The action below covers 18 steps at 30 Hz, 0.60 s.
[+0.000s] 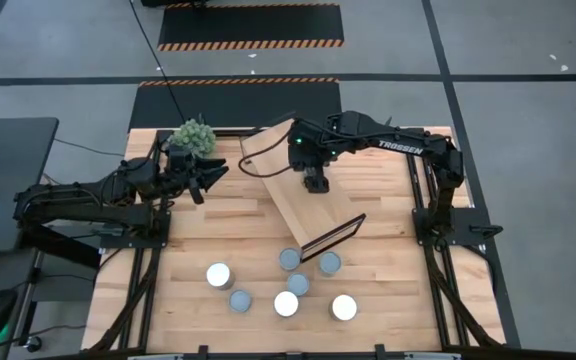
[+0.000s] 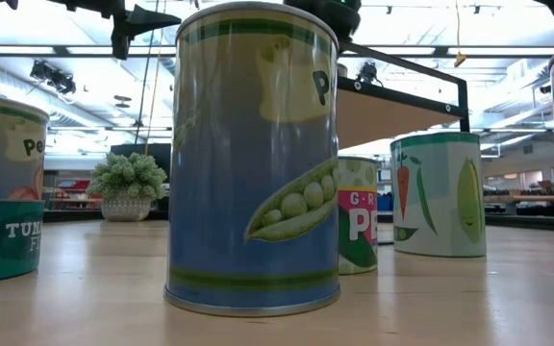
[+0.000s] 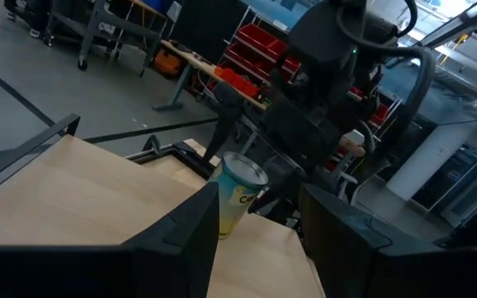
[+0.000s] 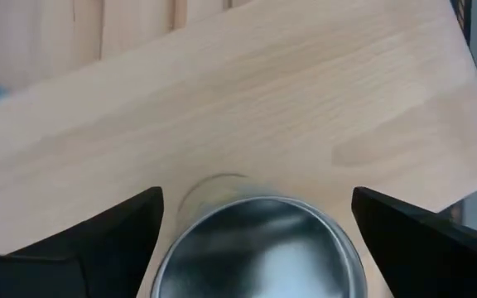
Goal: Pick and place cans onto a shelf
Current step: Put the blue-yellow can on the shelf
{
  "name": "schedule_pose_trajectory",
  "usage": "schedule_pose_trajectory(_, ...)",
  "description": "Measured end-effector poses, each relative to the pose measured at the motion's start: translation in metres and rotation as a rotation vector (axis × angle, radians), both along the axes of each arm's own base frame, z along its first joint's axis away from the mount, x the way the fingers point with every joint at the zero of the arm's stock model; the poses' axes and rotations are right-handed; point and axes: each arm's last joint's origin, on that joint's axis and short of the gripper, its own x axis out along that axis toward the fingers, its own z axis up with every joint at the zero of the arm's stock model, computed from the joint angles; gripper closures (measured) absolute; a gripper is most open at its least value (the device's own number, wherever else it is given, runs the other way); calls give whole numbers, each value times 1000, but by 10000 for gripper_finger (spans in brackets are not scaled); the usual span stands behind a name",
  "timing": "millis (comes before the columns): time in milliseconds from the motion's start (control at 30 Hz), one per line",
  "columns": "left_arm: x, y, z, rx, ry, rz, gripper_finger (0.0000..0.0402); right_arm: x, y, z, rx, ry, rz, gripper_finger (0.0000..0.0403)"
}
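While the released right tool [image 4: 255,223] straddles a shiny round can [image 4: 259,248], smooth pale shelf [image 4: 288,108] lies beneath

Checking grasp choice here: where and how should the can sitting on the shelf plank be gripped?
Grip the can across its round side wall, coming straight down from above. It stands upright on the shelf with its flat silvery top up, and the right gripper already hangs over it, one finger on either side.

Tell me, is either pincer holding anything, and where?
The right pincer straddles a can on the shelf, at its sides; it is open, not gripping it. The left pincer is empty.
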Motion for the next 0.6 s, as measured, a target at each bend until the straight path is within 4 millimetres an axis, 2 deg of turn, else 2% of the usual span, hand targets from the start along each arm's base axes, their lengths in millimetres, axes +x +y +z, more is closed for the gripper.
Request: schedule_pose_trajectory(600, 0, 0, 0, 1, 1, 0, 228, 0, -1, 0, 172, -81, -526, 3)
